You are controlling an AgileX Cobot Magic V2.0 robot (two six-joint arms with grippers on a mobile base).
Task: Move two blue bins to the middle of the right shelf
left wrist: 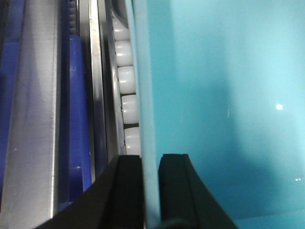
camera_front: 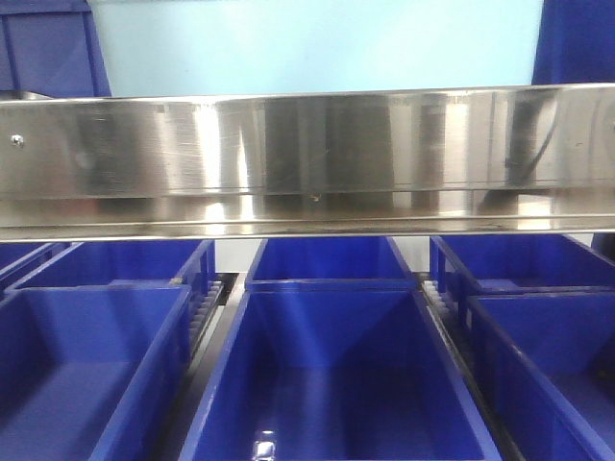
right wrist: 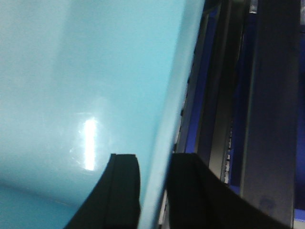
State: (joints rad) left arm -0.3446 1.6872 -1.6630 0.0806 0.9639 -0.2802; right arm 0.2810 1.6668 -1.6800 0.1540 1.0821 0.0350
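While left hand (left wrist: 151, 164) pinches cyan bin (left wrist: 219, 105), right hand (right wrist: 155, 162) does too.

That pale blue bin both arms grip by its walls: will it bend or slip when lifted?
Probably stiff: the wall of the pale blue bin looks straight in the left tool. Its glossy, glare-spotted surface may slip in the right tool. No contents show, so likely light.

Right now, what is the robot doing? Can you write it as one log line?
left gripper: shut on light blue bin wall | right gripper: shut on bin wall | dark blue bins: sitting under steel rail
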